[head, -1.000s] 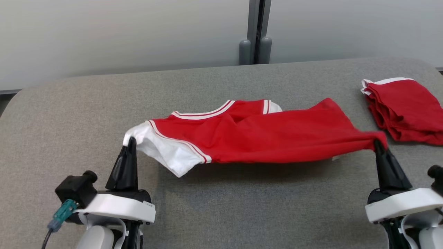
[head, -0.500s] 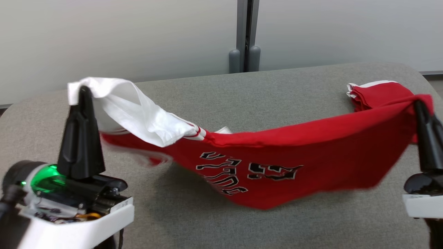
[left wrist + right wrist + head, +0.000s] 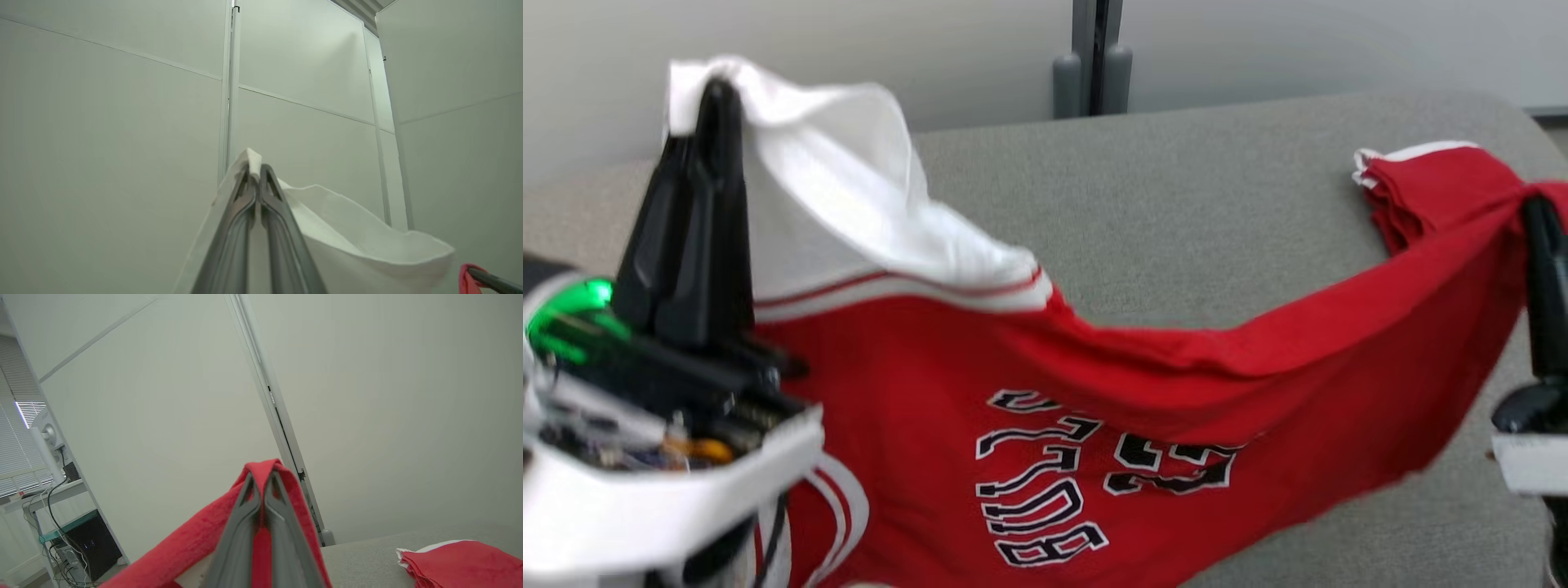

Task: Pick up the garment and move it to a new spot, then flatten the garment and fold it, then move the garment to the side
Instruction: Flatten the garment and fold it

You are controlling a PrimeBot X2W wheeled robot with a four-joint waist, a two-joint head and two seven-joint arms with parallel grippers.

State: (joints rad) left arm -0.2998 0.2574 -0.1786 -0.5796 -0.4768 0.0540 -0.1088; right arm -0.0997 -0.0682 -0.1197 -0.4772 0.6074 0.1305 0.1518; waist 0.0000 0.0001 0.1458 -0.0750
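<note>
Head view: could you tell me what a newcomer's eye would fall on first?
A red jersey with black-and-white lettering hangs stretched over the grey table. The left gripper pinches its white sleeve high at the left; the right gripper clamps a red corner beside a folded red pile.

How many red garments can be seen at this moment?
2. One jersey hangs stretched between the left gripper and right gripper, above the table. One folded red garment lies at the table's far right; its layered edges may hide more pieces.
</note>
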